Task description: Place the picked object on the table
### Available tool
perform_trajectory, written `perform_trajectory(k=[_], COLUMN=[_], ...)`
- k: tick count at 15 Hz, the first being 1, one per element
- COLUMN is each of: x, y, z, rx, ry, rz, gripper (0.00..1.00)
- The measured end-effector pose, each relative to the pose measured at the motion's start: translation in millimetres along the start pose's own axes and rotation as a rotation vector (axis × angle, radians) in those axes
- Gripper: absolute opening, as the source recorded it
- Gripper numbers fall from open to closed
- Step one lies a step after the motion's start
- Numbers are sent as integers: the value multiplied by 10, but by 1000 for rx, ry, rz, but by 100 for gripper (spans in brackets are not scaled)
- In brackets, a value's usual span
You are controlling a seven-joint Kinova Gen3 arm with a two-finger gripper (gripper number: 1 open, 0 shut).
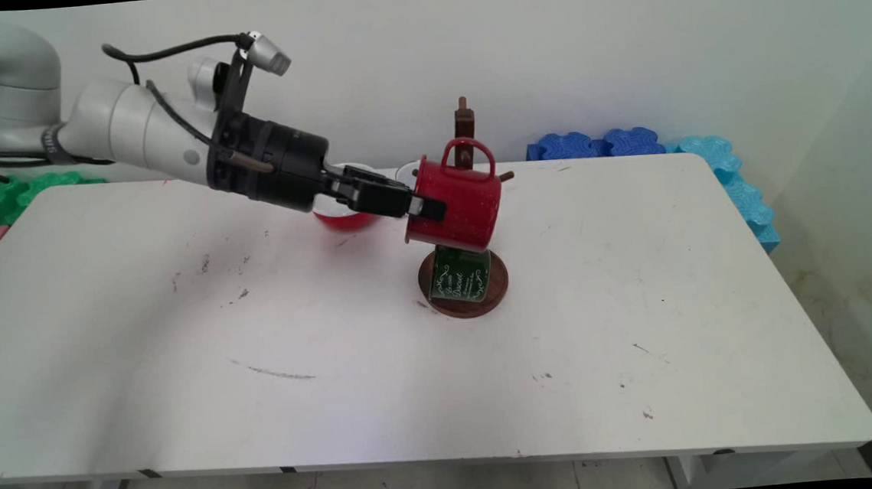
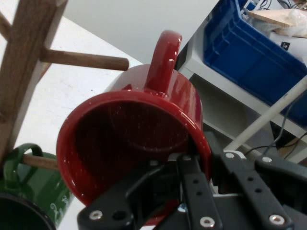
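**Red mug held sideways beside the wooden mug tree**

The arm's black two-finger gripper (image 1: pixel 427 208) has its jaws clamped on the rim wall of a glossy red enamel mug (image 1: pixel 456 205), one finger inside the mouth and one outside, as the hand view shows. Gripped that way, the mug hangs tipped on its side above the white desk (image 1: pixel 383 371), its mouth facing the arm and its looped handle (image 1: pixel 468 152) uppermost, level with the pegs of the brown wooden mug tree (image 1: pixel 464 124) just behind it. In the hand view one bare wooden peg (image 2: pixel 84 60) juts out close beside the handle; the handle is apart from it, not hooked over it. A dark green enamel mug with pale lettering (image 1: pixel 459 275) hangs low on the tree, over its round base (image 1: pixel 465 304).

The red mug covers most of the tree's post. A red, bowl-like thing (image 1: pixel 342 220) behind the gripper is largely hidden. Blue foam pieces (image 1: pixel 601 143) line the wall.
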Motion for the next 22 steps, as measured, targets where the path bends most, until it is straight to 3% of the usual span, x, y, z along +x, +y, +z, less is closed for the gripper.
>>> perform_trajectory(k=[11,22], x=[-52,-132], y=[182,81], z=[-385,-1024], rx=[7,94], ry=[-77,-219], rz=[45,126], gripper=[0,0])
